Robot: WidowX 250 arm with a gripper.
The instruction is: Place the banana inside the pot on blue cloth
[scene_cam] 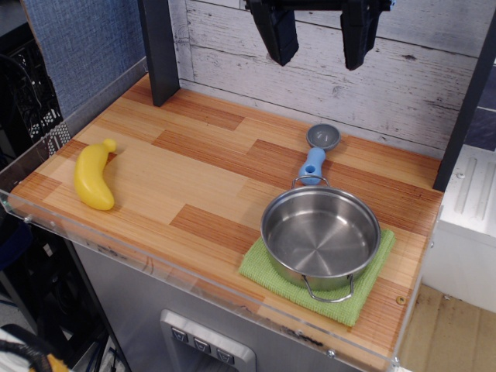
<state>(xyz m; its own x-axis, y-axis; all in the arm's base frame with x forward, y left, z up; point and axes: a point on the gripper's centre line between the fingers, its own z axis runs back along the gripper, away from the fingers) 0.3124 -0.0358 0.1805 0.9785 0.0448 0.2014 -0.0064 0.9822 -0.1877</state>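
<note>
A bright-yellow toy banana (94, 177) lies on the wooden table near the front left edge, stem pointing back. A shiny steel pot (320, 236) with two wire loop handles stands empty on a light-green cloth (350, 297) at the front right. My gripper (316, 35) hangs high at the top of the view, above the back of the table. Its two black fingers (274, 32) are spread apart and hold nothing. It is far from the banana and well above the pot.
A small grey scoop with a blue handle (317, 151) lies just behind the pot. A dark post (159, 50) stands at the back left, another at the right edge. A clear plastic lip (116, 249) runs along the table's front edge. A whitewashed plank wall closes the back.
</note>
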